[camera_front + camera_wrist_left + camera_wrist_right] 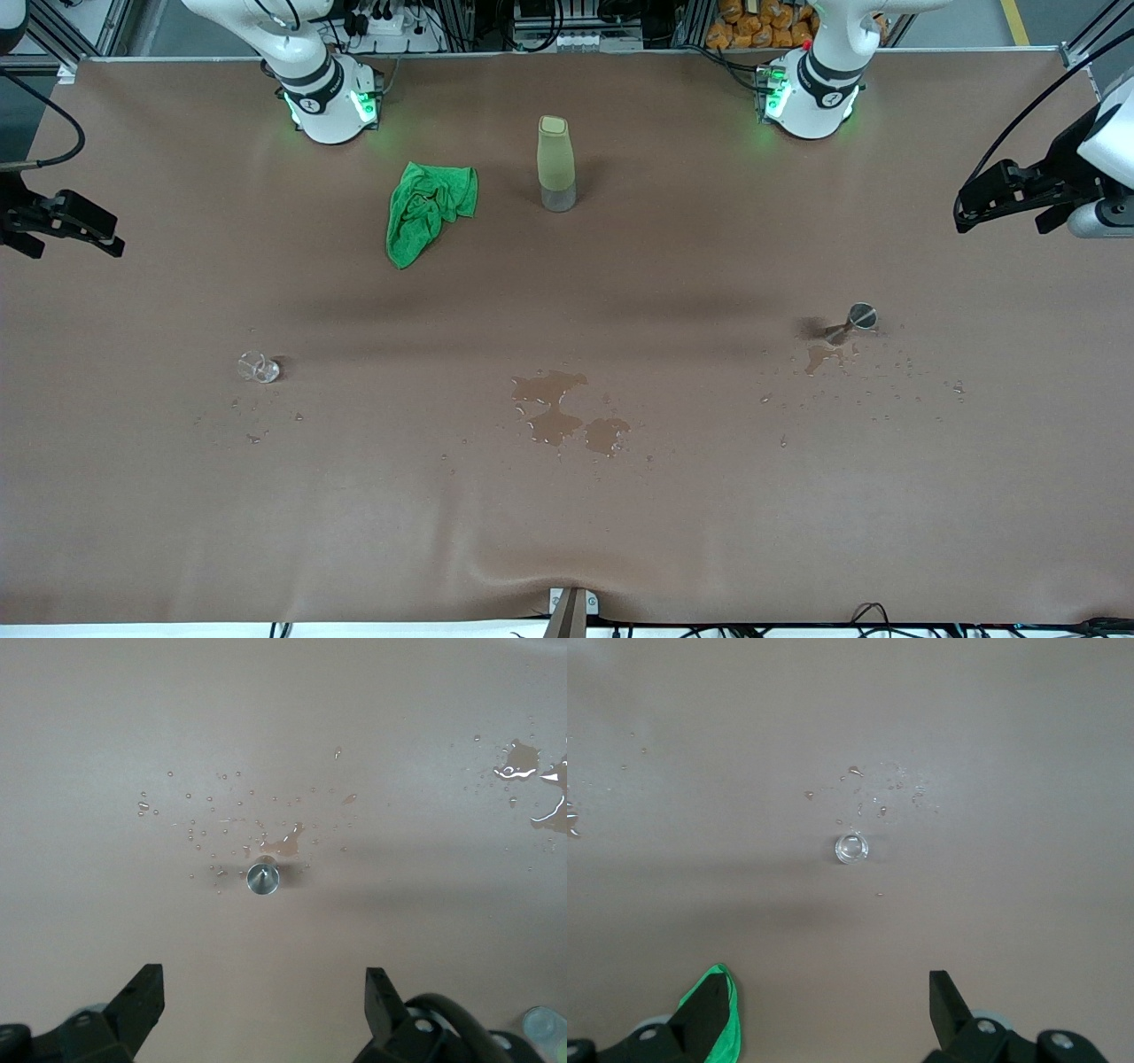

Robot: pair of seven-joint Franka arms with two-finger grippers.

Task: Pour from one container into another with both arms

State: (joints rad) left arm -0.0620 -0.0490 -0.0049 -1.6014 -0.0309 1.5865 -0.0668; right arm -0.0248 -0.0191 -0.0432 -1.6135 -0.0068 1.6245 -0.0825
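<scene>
While both white jointed arms wait raised at the two ends of the brown-covered table (567, 532), each black two-finger gripper hangs with its fingers spread apart and nothing between them. The left gripper (264, 1005) is over the edge at the left arm's end, and its wrist view looks down on a small shiny metal jigger (858, 319), which stands upright on the surface toward that end among scattered droplets, a small wet patch (824, 355) touching its base. The right gripper (824, 1010) is over the edge at the right arm's end; its wrist view shows a small clear glass cup (258, 367) standing toward that end, with a few droplets near it. Between the two vessels, nearer the front camera, lies a larger brownish puddle (563, 416). Near the edge along the arms' bases stand a tall pale-green bottle with a clear base (555, 164) and, just beside it toward the right arm's end, a crumpled green cloth (425, 213).
</scene>
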